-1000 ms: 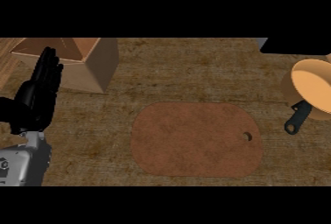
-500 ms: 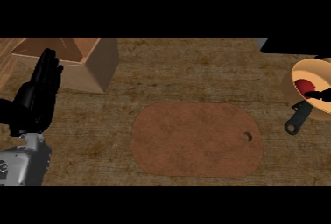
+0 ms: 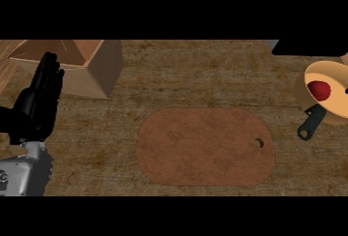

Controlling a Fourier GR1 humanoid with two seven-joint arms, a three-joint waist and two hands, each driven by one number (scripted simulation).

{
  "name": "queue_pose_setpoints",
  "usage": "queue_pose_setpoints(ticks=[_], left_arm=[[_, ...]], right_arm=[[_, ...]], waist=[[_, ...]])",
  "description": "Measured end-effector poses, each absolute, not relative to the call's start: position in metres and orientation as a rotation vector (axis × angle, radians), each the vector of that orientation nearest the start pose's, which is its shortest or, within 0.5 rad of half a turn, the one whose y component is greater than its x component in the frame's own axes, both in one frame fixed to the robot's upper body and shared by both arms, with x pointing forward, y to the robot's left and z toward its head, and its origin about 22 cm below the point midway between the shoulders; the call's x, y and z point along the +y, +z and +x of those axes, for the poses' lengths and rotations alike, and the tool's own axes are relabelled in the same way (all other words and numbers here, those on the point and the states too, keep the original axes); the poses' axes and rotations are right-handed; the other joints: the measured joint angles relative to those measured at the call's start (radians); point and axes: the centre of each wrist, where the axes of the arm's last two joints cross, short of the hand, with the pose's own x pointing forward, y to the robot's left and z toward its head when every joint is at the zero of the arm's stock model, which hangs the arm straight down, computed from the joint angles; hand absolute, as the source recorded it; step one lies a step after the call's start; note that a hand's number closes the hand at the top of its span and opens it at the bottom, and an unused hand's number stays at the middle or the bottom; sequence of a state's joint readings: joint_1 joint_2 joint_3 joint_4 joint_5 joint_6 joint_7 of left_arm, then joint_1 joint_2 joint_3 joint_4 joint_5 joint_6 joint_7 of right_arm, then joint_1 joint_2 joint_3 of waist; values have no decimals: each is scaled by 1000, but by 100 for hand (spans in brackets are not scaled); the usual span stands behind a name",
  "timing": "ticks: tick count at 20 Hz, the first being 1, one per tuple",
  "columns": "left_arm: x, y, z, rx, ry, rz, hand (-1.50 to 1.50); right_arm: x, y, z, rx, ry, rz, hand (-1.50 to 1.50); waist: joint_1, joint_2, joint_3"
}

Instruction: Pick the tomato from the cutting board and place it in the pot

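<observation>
Forearm (image 3: 24, 173), grey, enters at the lower left corner, most of it cut off by the view's edge. A dark mark on its casing is sliced by that edge and cannot be read. Above it one hand shows, the left hand (image 3: 34, 110), black, resting near the left edge. Its fingers are straight and close together, pointing up the view, and they hold nothing.

In the middle of the tabletop (image 3: 204, 78) lies one brown cutting board (image 3: 204, 147) with rounded corners. A small hanging hole (image 3: 259, 143) sits near its right side, and the board's top is bare.

Farther right is one pot (image 3: 334, 113), tan inside and cut off by the right edge, so only its left part is seen. Its black handle (image 3: 309, 125) slants down toward the board. One red tomato (image 3: 319, 90) sits inside the pot, well apart from the board.

At the far left stands one open cardboard box (image 3: 95, 69). Its interior is in shadow, and the hand's fingertips overlap its front. At the far right corner a black shape (image 3: 309, 46) is too dark to identify.
</observation>
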State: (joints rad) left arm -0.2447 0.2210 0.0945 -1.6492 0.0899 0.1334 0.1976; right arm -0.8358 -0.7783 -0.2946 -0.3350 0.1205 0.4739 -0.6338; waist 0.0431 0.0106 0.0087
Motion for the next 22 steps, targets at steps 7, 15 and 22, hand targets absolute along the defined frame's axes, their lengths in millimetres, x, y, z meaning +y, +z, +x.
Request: queue_pose_setpoints(ticks=[7, 15, 22], left_arm=[[269, 97, 290, -1706, 36, 171, 0], [266, 99, 291, -1714, 44, 175, 0], [266, 99, 291, -1715, 44, 167, 0]], right_arm=[[-528, 155, 336, -1776, 257, -246, -150], [-562, 179, 306, -1738, 227, -279, -150], [-573, 188, 293, -1718, 231, -299, -150]], waist=[[4, 7, 2], [4, 13, 5], [9, 15, 7]])
